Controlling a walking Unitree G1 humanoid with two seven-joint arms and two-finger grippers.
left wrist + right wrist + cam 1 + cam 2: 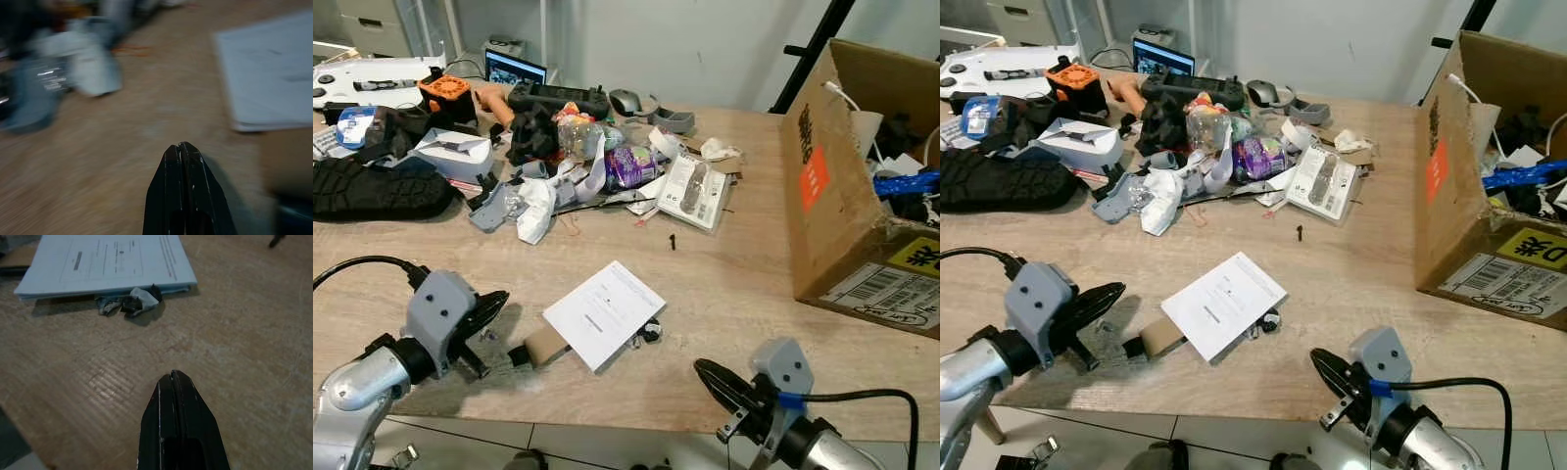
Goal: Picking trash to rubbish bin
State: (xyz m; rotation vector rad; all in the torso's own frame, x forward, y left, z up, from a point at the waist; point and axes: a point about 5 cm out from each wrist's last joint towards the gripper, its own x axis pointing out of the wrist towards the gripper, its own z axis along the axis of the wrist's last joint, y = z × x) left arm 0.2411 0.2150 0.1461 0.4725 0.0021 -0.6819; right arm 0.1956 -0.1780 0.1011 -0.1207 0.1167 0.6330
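in the left eye view the left claw (494, 305) hovered at the tabletop's (734, 274) near edge, fingers together, beside the white paper sheet (604, 313); the right wrist view showed the right claw (174, 382) pressed together, near a crumpled wrapper (131, 303) touching the sheet's edge.

Silver arms, grey wrist housings, black claws (494, 304).

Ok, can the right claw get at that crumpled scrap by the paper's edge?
Probably yes: the shut right claw points at the crumpled scrap with bare table between; it must open first.
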